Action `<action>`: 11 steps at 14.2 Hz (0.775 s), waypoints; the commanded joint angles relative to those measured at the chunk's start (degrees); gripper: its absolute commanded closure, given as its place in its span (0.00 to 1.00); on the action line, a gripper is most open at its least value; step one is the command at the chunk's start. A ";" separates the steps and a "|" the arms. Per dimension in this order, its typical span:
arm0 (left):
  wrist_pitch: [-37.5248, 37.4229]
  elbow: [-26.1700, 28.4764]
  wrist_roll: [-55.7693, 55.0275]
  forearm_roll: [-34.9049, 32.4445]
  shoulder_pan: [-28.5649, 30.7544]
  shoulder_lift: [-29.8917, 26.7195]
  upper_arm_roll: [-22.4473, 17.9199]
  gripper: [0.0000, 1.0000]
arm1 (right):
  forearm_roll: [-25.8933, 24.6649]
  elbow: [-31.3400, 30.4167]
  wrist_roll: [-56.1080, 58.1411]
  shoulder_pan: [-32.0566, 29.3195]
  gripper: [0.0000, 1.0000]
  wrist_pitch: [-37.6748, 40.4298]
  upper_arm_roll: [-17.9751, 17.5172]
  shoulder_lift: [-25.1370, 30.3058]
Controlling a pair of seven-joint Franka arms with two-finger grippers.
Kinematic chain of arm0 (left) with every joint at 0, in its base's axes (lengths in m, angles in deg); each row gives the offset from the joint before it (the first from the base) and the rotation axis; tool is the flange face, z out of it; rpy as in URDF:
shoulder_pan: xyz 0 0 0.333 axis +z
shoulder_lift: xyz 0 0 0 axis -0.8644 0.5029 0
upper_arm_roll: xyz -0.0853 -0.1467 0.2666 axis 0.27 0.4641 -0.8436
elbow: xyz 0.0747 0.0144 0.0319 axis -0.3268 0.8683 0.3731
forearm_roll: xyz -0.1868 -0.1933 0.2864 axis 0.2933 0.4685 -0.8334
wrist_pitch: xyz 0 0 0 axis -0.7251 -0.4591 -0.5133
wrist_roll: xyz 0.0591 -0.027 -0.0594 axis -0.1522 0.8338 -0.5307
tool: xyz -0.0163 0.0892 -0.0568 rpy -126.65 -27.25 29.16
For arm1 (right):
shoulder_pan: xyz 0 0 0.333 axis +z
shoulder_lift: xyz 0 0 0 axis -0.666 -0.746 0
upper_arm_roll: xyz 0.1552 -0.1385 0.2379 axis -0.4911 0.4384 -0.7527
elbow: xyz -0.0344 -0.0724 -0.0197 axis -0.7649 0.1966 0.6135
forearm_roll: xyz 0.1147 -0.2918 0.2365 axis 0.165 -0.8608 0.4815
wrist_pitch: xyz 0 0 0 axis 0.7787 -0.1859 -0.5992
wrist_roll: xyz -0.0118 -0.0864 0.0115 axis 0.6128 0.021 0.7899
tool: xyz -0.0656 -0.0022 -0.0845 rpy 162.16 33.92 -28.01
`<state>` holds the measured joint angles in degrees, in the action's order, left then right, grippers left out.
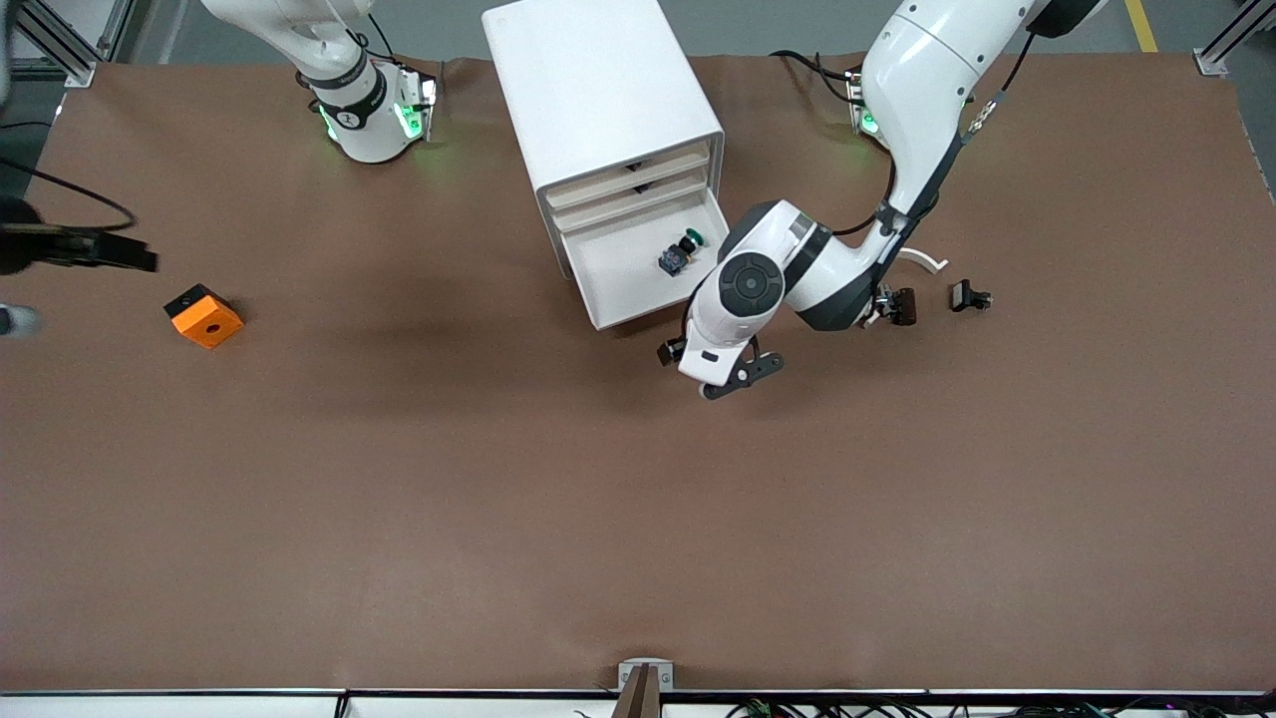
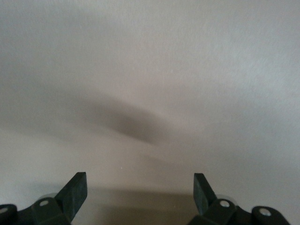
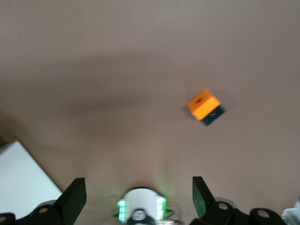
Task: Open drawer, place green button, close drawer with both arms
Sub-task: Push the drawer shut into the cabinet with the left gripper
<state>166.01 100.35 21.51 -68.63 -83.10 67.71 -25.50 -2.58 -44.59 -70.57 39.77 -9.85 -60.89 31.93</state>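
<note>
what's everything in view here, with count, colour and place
cabinet: 1, white, on the table between the two arm bases
drawer: 1, white, lowest in the cabinet, pulled open
button: 1, black with green cap, lying in the drawer
block: 1, orange with a hole, on the table toward the right arm's end
small pieces: 2, black, on the table toward the left arm's end, near a white arc
table: 1, brown top
left gripper: 1, black, open, by the drawer's front corner
right gripper: 1, black, open, up over the table, its arm moving
</note>
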 commanded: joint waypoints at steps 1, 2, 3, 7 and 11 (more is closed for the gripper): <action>1.00 2.03 -2.61 -0.69 0.09 -1.22 1.16 0.00 | -1.43 1.37 4.57 -3.72 0.00 0.61 -1.07 0.37; 1.00 2.03 -2.97 -0.60 0.17 -1.22 1.78 0.00 | -1.35 1.46 4.49 -4.68 0.00 0.78 -1.07 0.71; 1.00 2.12 -3.67 -0.60 0.09 -1.13 2.22 0.00 | -1.35 2.59 4.49 -5.65 0.00 2.17 -1.07 0.80; 0.91 3.00 -6.92 -0.60 0.09 -0.34 4.76 0.00 | -1.26 10.24 4.14 -6.62 0.00 4.74 -1.07 0.80; 0.91 3.09 -10.61 -0.60 0.09 1.32 6.70 0.00 | 3.54 10.69 4.49 -7.85 0.00 9.47 -1.07 1.33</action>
<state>166.06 102.85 13.25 -68.63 -83.21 68.40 -20.05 -2.15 -34.54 -66.71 34.12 -3.12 -60.91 33.22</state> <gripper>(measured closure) 0.000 0.000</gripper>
